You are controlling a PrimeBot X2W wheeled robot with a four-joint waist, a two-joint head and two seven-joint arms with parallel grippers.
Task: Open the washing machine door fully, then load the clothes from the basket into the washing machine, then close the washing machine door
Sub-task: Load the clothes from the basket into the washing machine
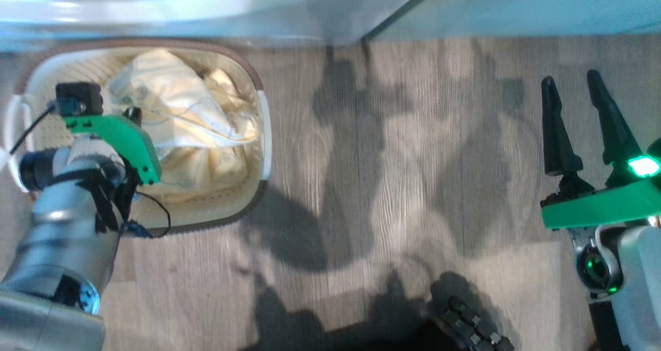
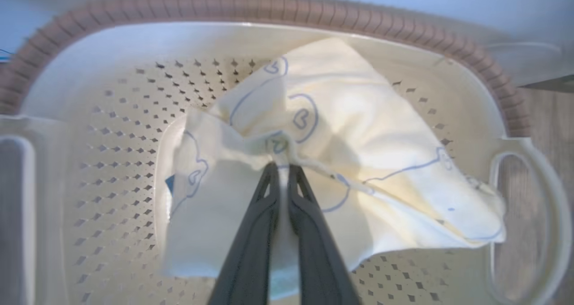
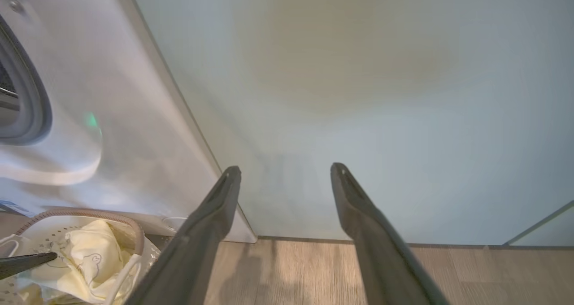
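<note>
The left tool is clenched on a fold of the clothes. Its two dark fingers stand almost together at the lower middle of the left wrist view, with pale yellow cloth pinched between the tips. The clothes, printed with blue bear outlines, lie bunched inside the basket. In the head view the basket sits on the wooden floor at the upper left of the frame. The right tool is released, its fingers spread apart and grasping nothing, at the right edge of the head view, well apart from the basket. In the right wrist view it points toward a pale green cabinet panel, and the washing machine stands at the upper left, just behind the basket.
</note>
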